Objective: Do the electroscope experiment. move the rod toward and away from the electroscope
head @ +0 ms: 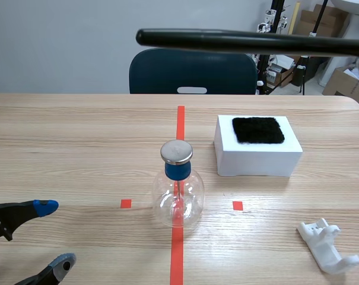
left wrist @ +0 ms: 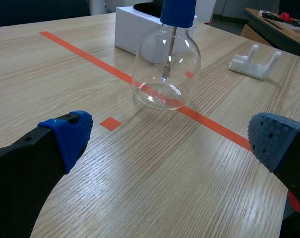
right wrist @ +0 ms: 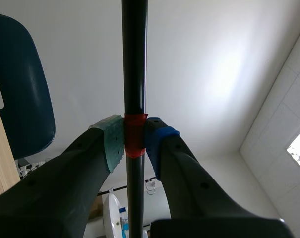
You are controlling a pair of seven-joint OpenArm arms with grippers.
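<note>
The table (head: 60, 136) is pale wood, with a dark blue chair (head: 191, 71) behind its far edge. The rod (head: 238, 40) is long, black and smooth. It lies level, high over the table, coming in from the right, and its blunt end reaches a little past the electroscope (head: 178, 199), well above it. A white box (head: 256, 159) topped with a black cloth (head: 258, 129) stands beyond the electroscope on the right. The electroscope is a round clear flask on the red centre line, with a blue collar (head: 178, 170) and a flat metal cap (head: 177, 152). A white stand (head: 327, 244) lies at the near right.

Only the right wrist view shows the grip: the right gripper (right wrist: 135, 141) is clamped on the rod (right wrist: 135, 59) at a red band (right wrist: 135, 148). The scene view shows the cap, which the left wrist view cuts off. That view shows a thin stem (left wrist: 167, 54) inside the flask. The left gripper (left wrist: 175, 139) is spread wide and holds nothing, with the electroscope ahead of it.
</note>
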